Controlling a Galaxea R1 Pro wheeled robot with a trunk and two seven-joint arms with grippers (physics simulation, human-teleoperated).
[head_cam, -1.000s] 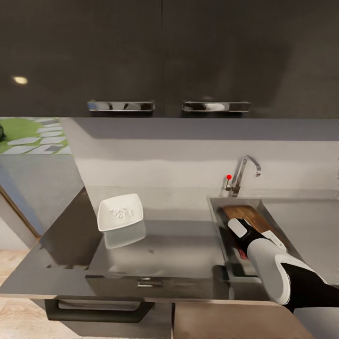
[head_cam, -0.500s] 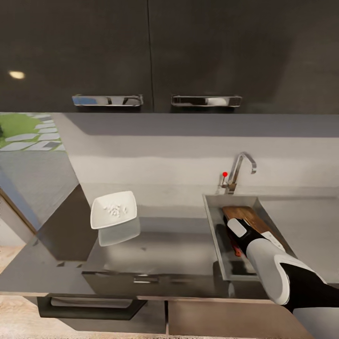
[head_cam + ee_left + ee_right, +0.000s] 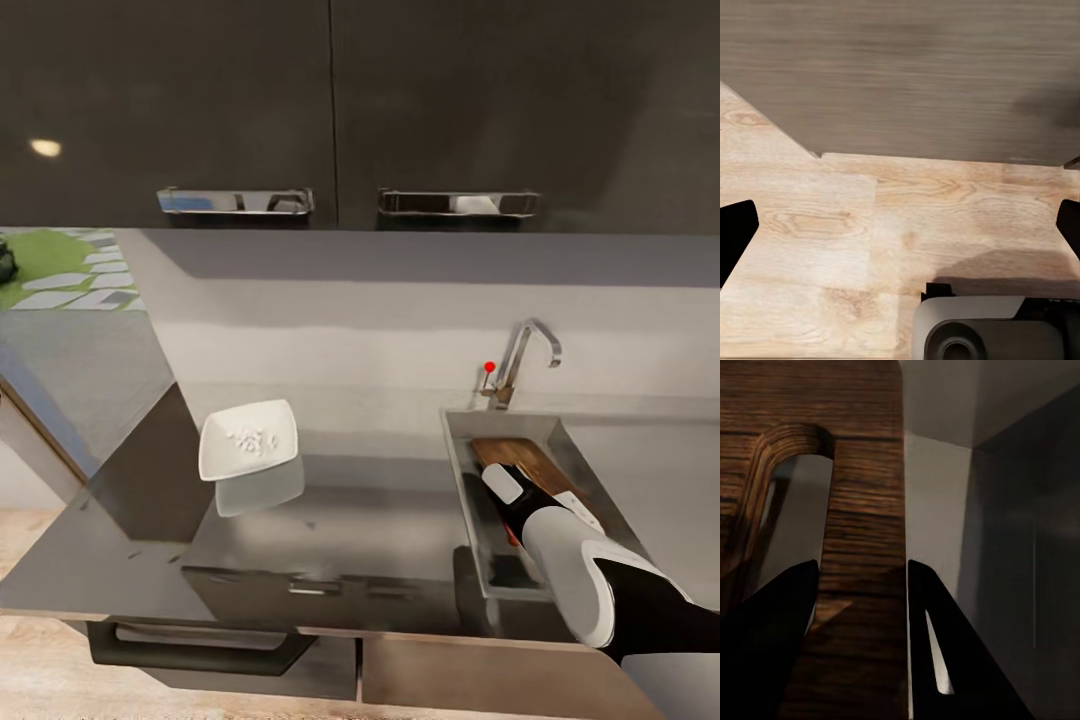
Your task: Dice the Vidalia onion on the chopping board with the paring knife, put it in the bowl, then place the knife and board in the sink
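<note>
Rightward, the rectangular stainless steel sink (image 3: 458, 462) holds the brown wooden chopping board (image 3: 522, 458), lying tilted inside the basin. Right gripper (image 3: 859, 607), reaching into the basin, pinches the board's edge beside its cut-out hole. A sliver of the red-orange handled paring knife (image 3: 512, 537) shows beside the arm. Tiny white diced onion pieces (image 3: 251, 438) rest in the white squarish bowl (image 3: 249, 440) on the smooth grey countertop (image 3: 380, 520). Left gripper (image 3: 900, 225), fingers spread, hangs above the pale wooden floor (image 3: 832, 217).
</note>
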